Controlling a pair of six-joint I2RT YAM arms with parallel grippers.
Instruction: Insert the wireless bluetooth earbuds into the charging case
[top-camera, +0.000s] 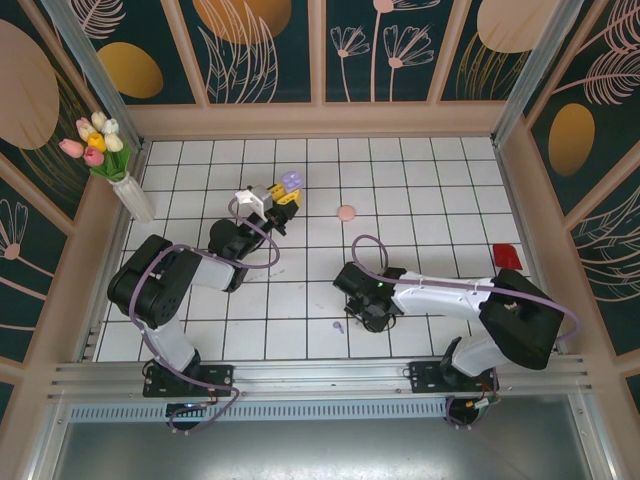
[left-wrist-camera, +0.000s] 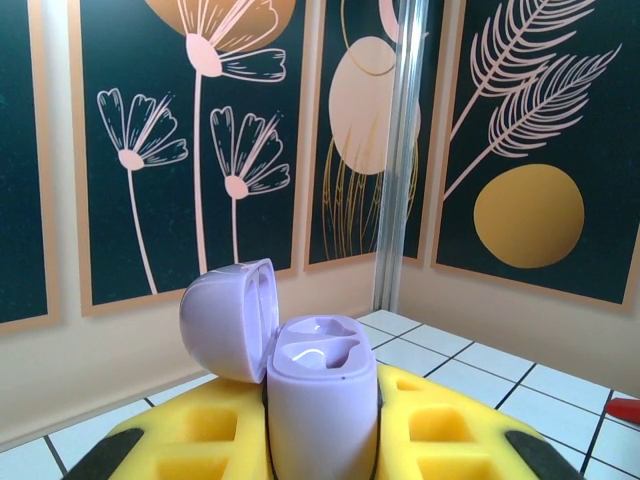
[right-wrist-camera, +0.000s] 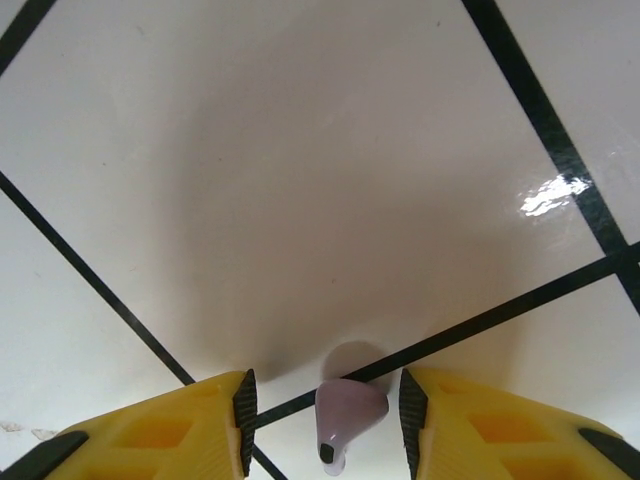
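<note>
white tiles (top-camera: 420, 180) with dark grid lines cover the table, boxed in by dark green panels painted with pale flowers and gold discs. a vase of tulips (top-camera: 133, 198) stands in the far left corner. the left gripper (top-camera: 283, 198) is up off the tiles toward the far left, pressed together on a lilac charging case (left-wrist-camera: 322, 395), with its yellow fingers (left-wrist-camera: 200, 430) against the case's sides. the case sits upright with its lid (left-wrist-camera: 228, 318) swung open to the left, and two moulded wells show in its top. nearer and to the right, the right gripper (right-wrist-camera: 327, 405) points down close over the table with its fingers spread. a lilac earbud (right-wrist-camera: 350, 408) lies on the tile between them, across a grid line, with a gap on either side so neither pad touches it. a small pink round thing (top-camera: 346, 212) lies on the tiles further back, between the two arms. a red object (top-camera: 507, 256) sits near the right wall.
</note>
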